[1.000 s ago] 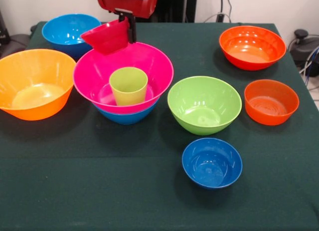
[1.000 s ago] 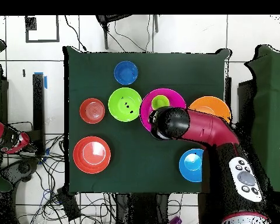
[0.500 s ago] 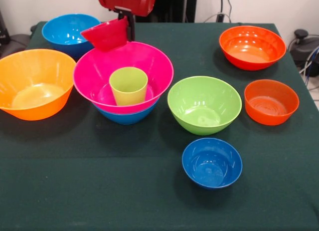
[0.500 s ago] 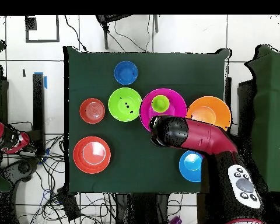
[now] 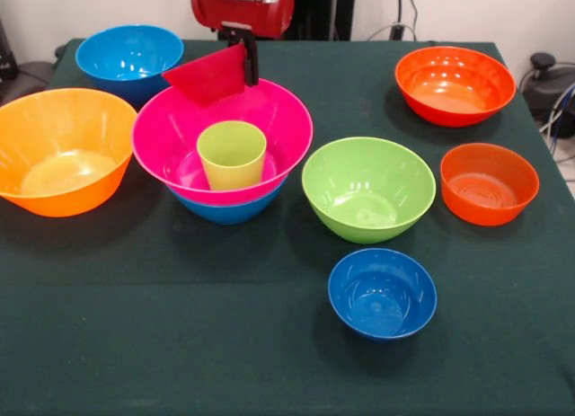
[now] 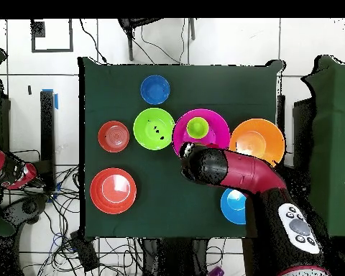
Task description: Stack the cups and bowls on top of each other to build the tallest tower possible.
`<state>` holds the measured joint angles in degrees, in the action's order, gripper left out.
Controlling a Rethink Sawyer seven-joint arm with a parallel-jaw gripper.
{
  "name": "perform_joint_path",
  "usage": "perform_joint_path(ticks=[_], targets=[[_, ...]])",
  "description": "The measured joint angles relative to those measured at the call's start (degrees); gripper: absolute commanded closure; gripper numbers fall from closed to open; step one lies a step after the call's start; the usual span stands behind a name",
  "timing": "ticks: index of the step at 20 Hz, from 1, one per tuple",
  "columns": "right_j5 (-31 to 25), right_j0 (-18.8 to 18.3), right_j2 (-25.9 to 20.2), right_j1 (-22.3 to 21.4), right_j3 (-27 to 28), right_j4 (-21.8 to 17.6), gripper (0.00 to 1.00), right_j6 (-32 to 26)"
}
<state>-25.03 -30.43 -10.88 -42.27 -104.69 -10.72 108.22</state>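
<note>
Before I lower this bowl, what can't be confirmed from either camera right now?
- Overhead view: the gripper and small crimson bowl are hidden under the arm.
- Front view: the gripper shows only from one side, behind the bowl's rim; exact grip unclear.
- Front view: the medium blue bowl under the large pink bowl shows only its lower edge.

Glossy plastic on matt cloth

We see shiny, smooth plastic in the large pink bowl [image 5: 225, 128], lime-green tumbler [image 5: 232, 153] and small crimson bowl [image 5: 207, 75]; the dark green tablecloth [image 5: 180, 326] looks matt, the red arm shell [image 5: 243, 7] glossy.
</note>
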Motion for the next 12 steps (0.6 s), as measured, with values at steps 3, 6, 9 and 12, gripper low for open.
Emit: perform_joint_path(ticks=[3, 6, 9, 12], targets=[[3.74, -0.83, -1.28, 0.68, -0.03, 0.0, 1.0, 0.0], [5.75, -1.36, -1.97, 1.15, -0.02, 0.01, 1.0, 0.0], [7.59, -1.67, -2.33, 1.98, -0.04, 0.01, 1.0, 0.0], [8.11, -1.97, -2.57, 2.37, -0.1, 0.0, 1.0, 0.0]])
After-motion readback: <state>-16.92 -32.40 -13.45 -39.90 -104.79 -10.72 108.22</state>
